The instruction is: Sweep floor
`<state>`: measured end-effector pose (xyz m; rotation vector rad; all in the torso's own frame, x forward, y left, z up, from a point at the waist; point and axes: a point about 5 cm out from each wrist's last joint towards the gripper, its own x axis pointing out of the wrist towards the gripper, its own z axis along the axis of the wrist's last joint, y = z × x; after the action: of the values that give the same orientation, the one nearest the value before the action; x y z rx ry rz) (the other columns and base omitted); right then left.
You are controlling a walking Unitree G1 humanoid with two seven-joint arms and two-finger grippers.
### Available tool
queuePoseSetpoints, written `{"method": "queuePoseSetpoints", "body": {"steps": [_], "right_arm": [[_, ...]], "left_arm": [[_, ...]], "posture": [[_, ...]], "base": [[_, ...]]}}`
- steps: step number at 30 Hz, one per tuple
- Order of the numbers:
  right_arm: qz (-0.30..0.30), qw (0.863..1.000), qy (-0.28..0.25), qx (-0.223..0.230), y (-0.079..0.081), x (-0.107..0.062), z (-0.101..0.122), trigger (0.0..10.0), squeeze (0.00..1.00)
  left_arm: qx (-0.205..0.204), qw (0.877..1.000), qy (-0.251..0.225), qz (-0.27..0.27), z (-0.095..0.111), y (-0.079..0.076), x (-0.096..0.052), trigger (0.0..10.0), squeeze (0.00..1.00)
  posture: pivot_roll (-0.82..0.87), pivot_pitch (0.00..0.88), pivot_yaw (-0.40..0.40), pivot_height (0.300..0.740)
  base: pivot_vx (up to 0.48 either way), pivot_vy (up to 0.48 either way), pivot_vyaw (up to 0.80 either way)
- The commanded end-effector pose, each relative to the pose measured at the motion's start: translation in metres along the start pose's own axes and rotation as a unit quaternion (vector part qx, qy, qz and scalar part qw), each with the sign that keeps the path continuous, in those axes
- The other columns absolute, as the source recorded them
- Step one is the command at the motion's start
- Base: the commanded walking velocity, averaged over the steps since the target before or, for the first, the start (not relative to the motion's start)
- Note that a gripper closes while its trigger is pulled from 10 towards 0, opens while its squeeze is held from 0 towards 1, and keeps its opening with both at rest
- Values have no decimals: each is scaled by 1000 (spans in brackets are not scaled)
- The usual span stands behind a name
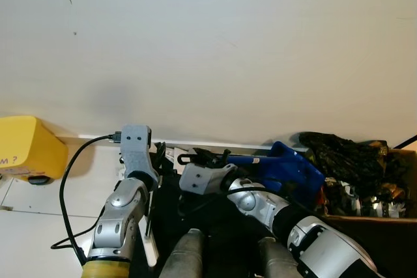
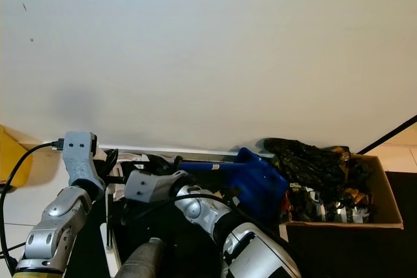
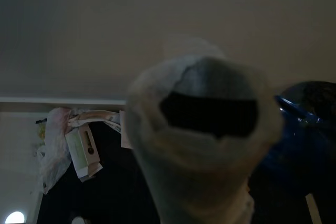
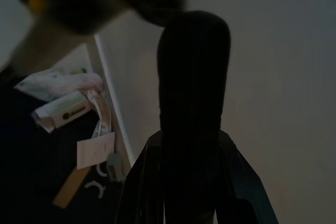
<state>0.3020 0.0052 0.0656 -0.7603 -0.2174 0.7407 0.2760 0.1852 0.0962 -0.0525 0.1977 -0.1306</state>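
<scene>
At nine o'clock you have a yellow box [image 1: 29, 149] by the wall [image 1: 208, 50]. Your left gripper [image 1: 151, 161] sits at seven o'clock; you cannot tell how its fingers stand. Beside it, the right gripper [image 1: 195, 159] points left, fingers likewise unclear. The blue dustpan [image 1: 290, 167] lies at five o'clock, near the right arm. At four o'clock, a cardboard box [image 2: 384, 206] holds black bags [image 2: 306, 157].

floor [image 1: 39, 222]: pale tiles meeting a white wall. on it, a yellow bin [image 1: 26, 148] at left, a dark mat [image 2: 195, 226] with paper litter [image 3: 79, 145], and a cardboard box [image 2: 381, 209] of dark clutter at right.
</scene>
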Motion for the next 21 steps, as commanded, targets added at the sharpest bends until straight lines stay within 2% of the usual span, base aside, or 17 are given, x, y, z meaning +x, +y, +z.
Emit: {"method": "queuePoseSetpoints", "body": {"steps": [1,2,3,4,5,6,11,13,21], "right_arm": [[-19,993,1,117,19,7,18,10000,0],[-38,989,0,140,15,8,19,10000,0],[-75,980,0,184,5,10,19,10000,0],[-75,980,0,184,5,10,19,10000,0],[-111,971,2,211,-3,10,18,10000,0],[-127,968,2,218,-7,10,18,10000,0],[-169,960,10,224,-17,8,13,10000,0],[-202,957,5,207,-28,2,6,10000,0],[-211,957,-33,196,-36,-13,-1,10000,0]], "left_arm": [[1,1000,16,11,-9,3,-3,10000,0],[1,1000,16,11,-9,3,-3,10000,0],[2,1000,16,11,-9,3,-3,10000,0],[2,1000,16,11,-9,3,-3,10000,0],[2,1000,17,10,-9,3,-2,10000,0],[2,1000,17,9,-9,2,-2,10000,0],[1,1000,15,6,-7,0,0,10000,0],[-1,1000,4,-3,-1,-3,4,10000,0],[-12,999,-24,-27,17,-10,10,10000,0]], "posture": [[254,258,-41,740],[254,258,-41,740],[249,257,-40,740],[249,257,-40,740],[245,256,-39,740],[245,256,-39,740],[239,255,-37,740],[229,250,-36,740],[222,241,-37,740]], "base": [[0,0,0],[0,0,0],[0,0,0],[0,0,0],[0,0,0],[0,0,0],[0,0,0],[0,0,0],[0,0,0]]}}
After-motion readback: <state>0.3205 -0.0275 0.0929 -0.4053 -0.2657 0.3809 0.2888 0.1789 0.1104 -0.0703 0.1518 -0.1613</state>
